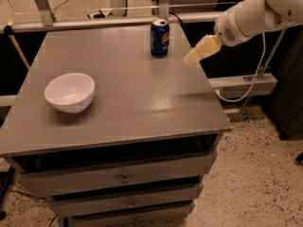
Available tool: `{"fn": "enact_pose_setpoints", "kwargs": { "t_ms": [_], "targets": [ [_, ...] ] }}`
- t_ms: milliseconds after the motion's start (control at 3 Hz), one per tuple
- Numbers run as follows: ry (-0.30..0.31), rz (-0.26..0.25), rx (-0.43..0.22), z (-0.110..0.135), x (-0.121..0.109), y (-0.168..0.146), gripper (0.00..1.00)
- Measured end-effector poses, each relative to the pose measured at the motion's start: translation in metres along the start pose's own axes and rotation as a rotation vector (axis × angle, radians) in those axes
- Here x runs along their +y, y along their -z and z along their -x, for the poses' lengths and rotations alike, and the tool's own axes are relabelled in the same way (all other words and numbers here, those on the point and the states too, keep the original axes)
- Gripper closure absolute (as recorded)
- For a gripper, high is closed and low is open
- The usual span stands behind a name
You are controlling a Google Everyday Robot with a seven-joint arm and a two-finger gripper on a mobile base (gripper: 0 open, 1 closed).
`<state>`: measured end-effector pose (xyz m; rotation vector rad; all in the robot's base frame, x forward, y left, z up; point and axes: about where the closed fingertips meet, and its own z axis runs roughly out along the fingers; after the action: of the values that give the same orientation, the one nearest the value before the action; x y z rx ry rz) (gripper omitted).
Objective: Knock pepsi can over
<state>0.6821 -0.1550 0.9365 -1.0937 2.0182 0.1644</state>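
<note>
Gripper: the gripper (189,58) hangs over the table's right edge, toward the far corner, with its pale yellowish tip pointing down and to the left.
Gripper state: the fingers are wide open, though from this view they look like one tapered wedge, and they hold nothing.
Gripper to can: the tip is to the right of the pepsi can (159,38) and slightly nearer the camera, close by but apart from it, with bare table top between the two.
Arm: the white arm (255,13) comes in from the upper right corner and slopes down to the gripper's wrist, which has a round grille on its side.
Pepsi can: it stands upright near the far edge of the table, right of centre, silver top up and round logo facing the camera.
Table: the grey table (142,103) has a flat, dull top that catches a soft sheen.
White bowl: the white bowl (70,92) sits right way up on the left part of the table, well apart from the can and the gripper.
Drawers: three grey drawers (124,178) with small knobs are stacked under the top.
Rail: a pale metal rail (94,22) runs along behind the table's far edge.
Cable: a light cable (258,74) hangs down at the right, below the arm.
Floor: the speckled floor (255,183) shows to the right of the table.
</note>
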Motion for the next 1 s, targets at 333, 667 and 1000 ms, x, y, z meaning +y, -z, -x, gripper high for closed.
{"fn": "enact_pose_setpoints", "kwargs": {
  "t_ms": [333,667,1000],
  "targets": [
    [-0.077,-0.015,-0.101,0.02,-0.01,-0.041,0.0],
    [-0.113,-0.023,-0.165,0.036,-0.013,-0.059,0.0],
    [-0.14,-0.021,-0.222,0.053,-0.014,-0.081,0.0]
  ]
}}
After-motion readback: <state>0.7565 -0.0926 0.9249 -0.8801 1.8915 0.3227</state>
